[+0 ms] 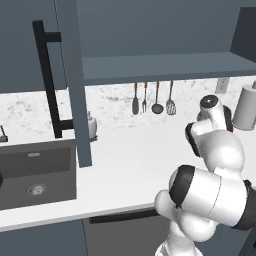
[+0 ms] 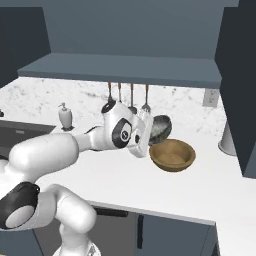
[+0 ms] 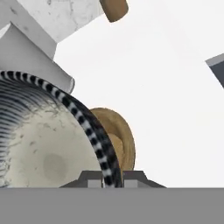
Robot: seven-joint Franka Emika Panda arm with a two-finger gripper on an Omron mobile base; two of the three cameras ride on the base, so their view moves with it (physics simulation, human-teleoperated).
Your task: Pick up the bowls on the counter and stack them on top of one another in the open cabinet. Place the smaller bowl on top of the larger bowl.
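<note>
Above the counter [image 2: 210,192], your tool [image 3: 107,180] pinches the smaller bowl [image 2: 161,127] by its rim, tilted, just beside the larger bowl [image 2: 172,155].

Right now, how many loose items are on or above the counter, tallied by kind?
Bowls: 2, the grey bowl in the claw and the brown bowl
Hanging utensils: 4
Soap dispenser: 1
Paper towel roll: 1
Total: 8

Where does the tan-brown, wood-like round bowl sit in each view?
Left base view: hidden behind the arm.
Right base view: tan-brown, wood-like round bowl right of centre on the white counter.
Hand view: centre, behind the dark grey speckled bowl's rim.
Shared landmark: paper towel roll.
</note>
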